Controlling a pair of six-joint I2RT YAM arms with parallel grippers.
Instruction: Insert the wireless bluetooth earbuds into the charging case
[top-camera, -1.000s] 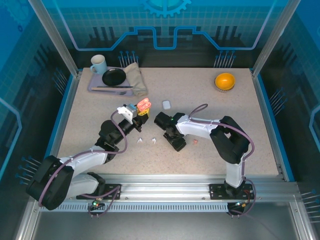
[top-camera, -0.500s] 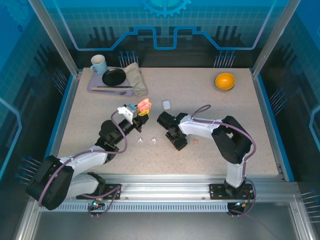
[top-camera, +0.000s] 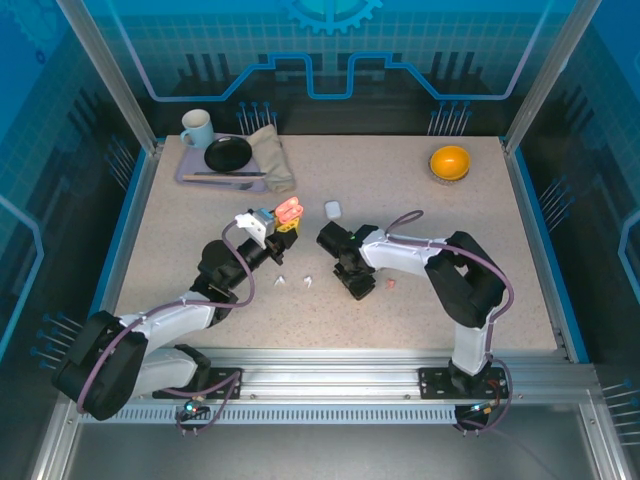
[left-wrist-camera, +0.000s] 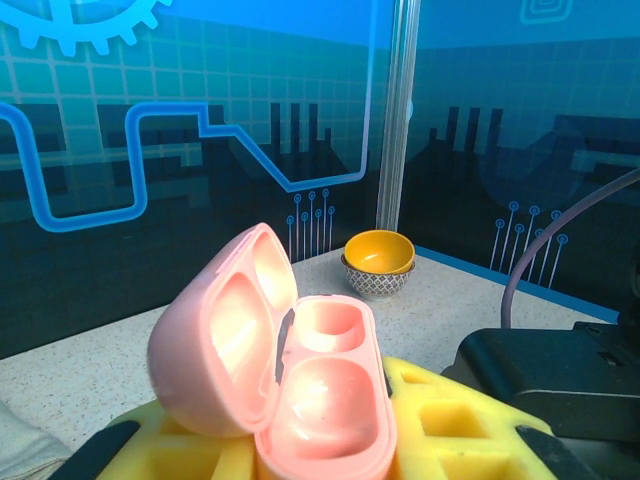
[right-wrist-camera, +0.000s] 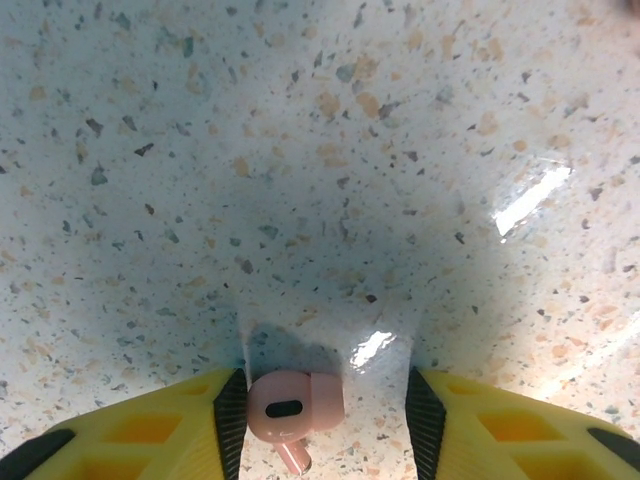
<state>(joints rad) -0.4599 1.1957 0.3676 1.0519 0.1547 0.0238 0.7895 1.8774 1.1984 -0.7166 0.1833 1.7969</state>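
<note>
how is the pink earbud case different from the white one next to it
The salmon-pink rounded plastic charging case is open, lid tilted back, both wells empty; the small white rounded charging case looks closed. The pink case is held in the left gripper; the white case lies free on the speckled table. Both are small, rounded cases, side by side near the table's middle.

You are working in a robotics lab test cell. The speckled tabletop (top-camera: 420, 210) is boxed in by aluminium posts (top-camera: 108, 75) and blue panels (top-camera: 400, 50) printed with gear and circuit motifs. The left arm (top-camera: 170, 320) and right arm (top-camera: 462, 290) are bolted to a slotted metal rail (top-camera: 330, 385) at its near edge.
</note>
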